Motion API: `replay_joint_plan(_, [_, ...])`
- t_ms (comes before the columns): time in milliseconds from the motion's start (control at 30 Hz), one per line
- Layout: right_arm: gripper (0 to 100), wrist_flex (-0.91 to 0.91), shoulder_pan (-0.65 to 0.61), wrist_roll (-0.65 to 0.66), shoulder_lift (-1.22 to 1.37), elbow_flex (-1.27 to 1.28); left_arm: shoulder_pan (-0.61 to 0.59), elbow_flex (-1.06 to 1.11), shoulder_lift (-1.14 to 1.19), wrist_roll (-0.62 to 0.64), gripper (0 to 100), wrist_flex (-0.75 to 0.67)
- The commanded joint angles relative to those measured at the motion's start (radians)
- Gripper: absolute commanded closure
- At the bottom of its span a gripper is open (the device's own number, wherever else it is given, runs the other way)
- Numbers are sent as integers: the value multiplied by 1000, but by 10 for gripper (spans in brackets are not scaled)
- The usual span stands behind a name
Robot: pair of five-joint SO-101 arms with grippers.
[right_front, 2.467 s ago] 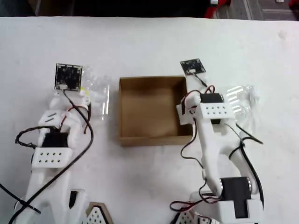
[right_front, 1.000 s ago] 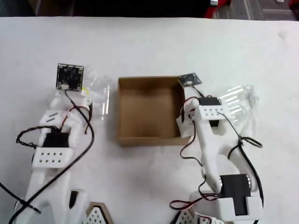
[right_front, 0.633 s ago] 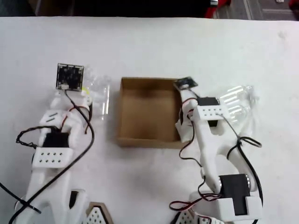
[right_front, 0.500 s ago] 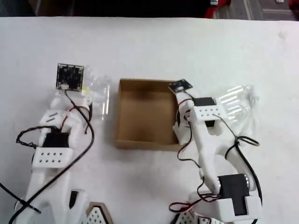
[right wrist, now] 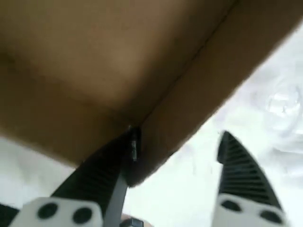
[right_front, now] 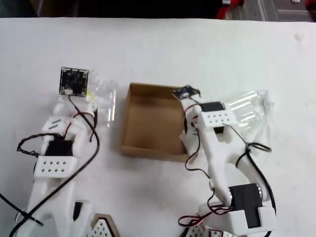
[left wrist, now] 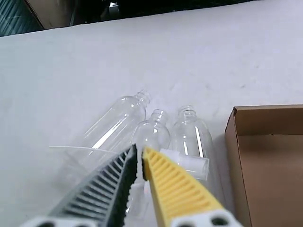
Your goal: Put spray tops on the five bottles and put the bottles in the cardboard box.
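1. Standing wide at a box (right wrist: 118, 47) corner, my right jaws; I cannot tell whether they straddle its wall.
2. Left jaws, nearly closed, hang over three open-necked bottles (left wrist: 189, 135) beside the box.
3. More bottles (right_front: 249, 109) lie half hidden behind my right arm (right_front: 217, 148).

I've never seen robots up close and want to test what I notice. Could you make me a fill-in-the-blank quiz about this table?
1. Ahead of the left gripper, ___ clear bottles lie on the table, all uncapped.
2. The left gripper has one grey finger and one ___ finger.
3. The right gripper, at a corner of the cardboard box, is not shut but ___.
Missing words: three; yellow; open.
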Motion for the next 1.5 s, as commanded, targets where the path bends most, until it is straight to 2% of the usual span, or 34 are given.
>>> replay_joint_plan(0, [735,156,-18,34,-15,-180,8,-5,-5,5,976,-35])
replay_joint_plan(133, [766,331,-12,32,-15,-454,7,-9,-5,11,974,-35])
replay_joint_plan(267, [772,412,-12,31,-15,-655,15,-9,-2,15,892,-34])
replay_joint_plan(400, [794,406,13,2,-7,-654,19,-9,1,15,873,-32])
replay_joint_plan(500, [981,348,79,-12,-15,-609,19,-9,1,12,876,-32])
replay_joint_plan(533, [991,329,108,-18,-15,-600,19,-9,1,11,876,-32])
replay_joint_plan(567, [950,309,136,-34,-13,-589,19,-11,1,11,876,-32])
replay_joint_plan(633, [939,243,206,-81,-15,-537,24,-12,1,8,876,-31])
replay_joint_plan(700, [991,143,280,-170,-15,-457,58,-18,2,-15,876,-20])
replay_joint_plan(800, [980,-33,349,-305,-15,-295,130,-58,2,-89,876,66])
replay_joint_plan(867, [983,-171,363,-367,-15,-175,165,-97,4,-92,876,140])
replay_joint_plan(1067, [982,-395,473,-396,-71,21,168,-238,4,-92,876,285])
replay_joint_plan(1233, [982,-656,524,-450,-177,238,180,-592,114,-92,876,542])
replay_joint_plan(1367, [982,-791,501,-442,-275,362,186,-922,394,-92,876,738])
replay_joint_plan(1467, [982,-888,487,-440,-323,442,186,-1131,613,-92,876,807])
